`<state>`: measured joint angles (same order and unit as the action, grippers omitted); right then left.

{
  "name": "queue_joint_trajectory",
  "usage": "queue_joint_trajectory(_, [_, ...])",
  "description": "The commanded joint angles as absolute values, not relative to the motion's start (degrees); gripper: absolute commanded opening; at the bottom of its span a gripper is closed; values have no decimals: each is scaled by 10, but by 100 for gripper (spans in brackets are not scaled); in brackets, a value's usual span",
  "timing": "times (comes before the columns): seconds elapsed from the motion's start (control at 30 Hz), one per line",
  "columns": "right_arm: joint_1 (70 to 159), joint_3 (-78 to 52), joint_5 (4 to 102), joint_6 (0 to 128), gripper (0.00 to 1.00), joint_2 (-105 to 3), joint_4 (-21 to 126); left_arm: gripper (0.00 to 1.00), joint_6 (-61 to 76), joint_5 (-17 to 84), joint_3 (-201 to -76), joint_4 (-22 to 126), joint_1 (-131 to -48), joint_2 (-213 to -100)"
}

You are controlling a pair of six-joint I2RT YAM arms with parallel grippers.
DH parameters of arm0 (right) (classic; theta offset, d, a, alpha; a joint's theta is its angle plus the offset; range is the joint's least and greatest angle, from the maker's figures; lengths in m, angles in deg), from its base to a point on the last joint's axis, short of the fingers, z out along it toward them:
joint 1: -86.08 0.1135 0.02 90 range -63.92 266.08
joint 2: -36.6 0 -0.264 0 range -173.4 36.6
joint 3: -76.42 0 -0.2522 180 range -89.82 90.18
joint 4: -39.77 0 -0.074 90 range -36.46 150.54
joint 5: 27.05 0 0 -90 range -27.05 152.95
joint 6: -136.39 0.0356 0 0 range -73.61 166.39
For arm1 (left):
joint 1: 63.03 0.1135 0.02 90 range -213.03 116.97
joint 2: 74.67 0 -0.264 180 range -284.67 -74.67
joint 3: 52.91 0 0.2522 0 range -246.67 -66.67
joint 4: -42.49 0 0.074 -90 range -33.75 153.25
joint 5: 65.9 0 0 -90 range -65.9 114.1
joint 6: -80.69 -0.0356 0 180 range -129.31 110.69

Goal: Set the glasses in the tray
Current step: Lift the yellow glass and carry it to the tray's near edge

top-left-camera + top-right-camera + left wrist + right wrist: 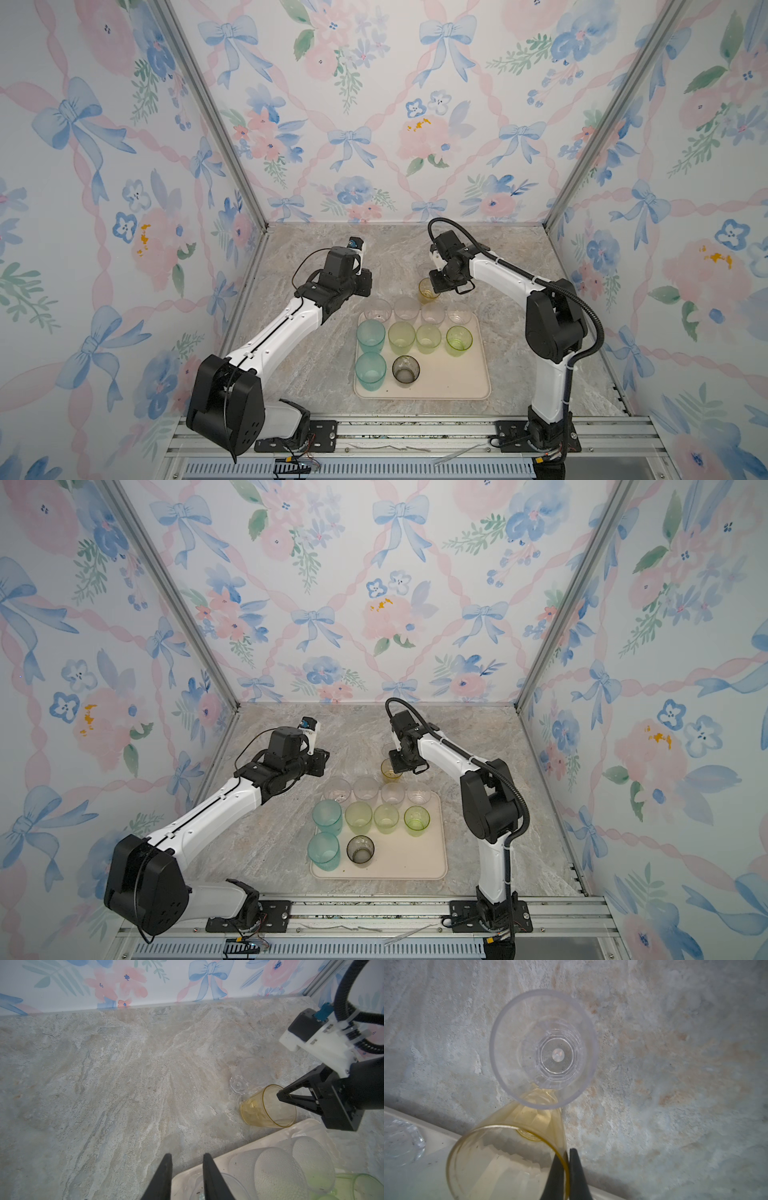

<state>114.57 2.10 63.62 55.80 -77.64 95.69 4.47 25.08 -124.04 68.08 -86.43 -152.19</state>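
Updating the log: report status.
Right gripper shut on amber glass rim, outside the tray. Left gripper open, empty. Clear glass crowding the amber one.

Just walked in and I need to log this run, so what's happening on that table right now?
The right gripper pinches the rim of the amber translucent tumbler, which leans tilted just beyond the far edge of the flat cream rectangular tray. A clear tumbler stands on the marble table behind it. Ten other tumblers already stand in the tray. The left gripper hovers open and empty near the tray's far left corner.
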Motion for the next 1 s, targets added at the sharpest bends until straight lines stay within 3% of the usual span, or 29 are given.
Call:
queue_joint_trajectory(0.0, [1137,3,657,562,1,-721,955,28,45,261,-1232,676,-860,-1514])
queue_joint_trajectory(0.3, [1115,-62,642,580,0,-585,893,28,46,266,-1221,670,-860,-1525])
queue_joint_trajectory(0.47, [1127,-87,633,553,0,-484,928,28,46,264,-1217,665,-860,-1525])
queue_joint_trajectory(0.73, [1231,-188,666,500,1,-321,1025,28,48,273,-1225,654,-860,-1541])
queue_joint_trajectory(0.97, [1324,-252,666,541,1,-264,1082,28,47,282,-1239,654,-860,-1554])
